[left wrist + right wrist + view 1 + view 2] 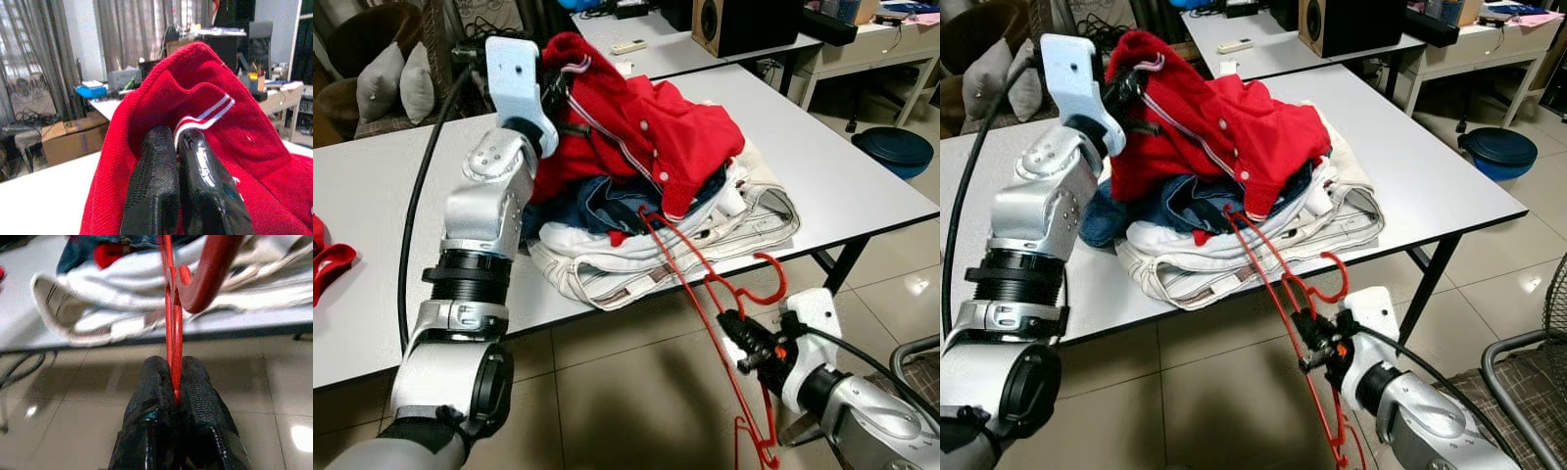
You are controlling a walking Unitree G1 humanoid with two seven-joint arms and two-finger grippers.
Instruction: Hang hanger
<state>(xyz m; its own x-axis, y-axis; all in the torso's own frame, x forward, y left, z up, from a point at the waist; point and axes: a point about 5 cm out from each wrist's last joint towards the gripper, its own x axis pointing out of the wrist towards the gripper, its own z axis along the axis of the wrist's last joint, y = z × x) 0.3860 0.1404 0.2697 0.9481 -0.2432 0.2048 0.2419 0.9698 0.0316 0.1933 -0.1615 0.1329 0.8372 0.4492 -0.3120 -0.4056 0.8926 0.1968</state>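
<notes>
The red wire hanger hangs off the near edge of the counter, one end held in front of the heap of clothes and the other end drooping toward the floor. The right hand is clamped on it just below the hook, fingers pressed together on the thin wire. The left hand is up at the far left of the heap, pinched shut on the collar of the red polo shirt and lifting it.

The wire is slim and slick, so I'd guess it could twist or slide between those fingers if the arm pulls hard. The far end is free, in front of the blue jeans; if it snags, a tug could drag the whole pile of pale folded garments over the edge. The collar grip is shallow too, and the fabric might slip free, leaving nothing open to thread the hanger into.

The counter is a plain white top on dark legs, smooth. A second white desk sits beyond it with a remote and a black speaker. The floor is glossy beige tile. A blue round lid-like thing lies on the floor at the right, grey cushions rest on a chair far left, and curtains show in the left wrist view.
</notes>
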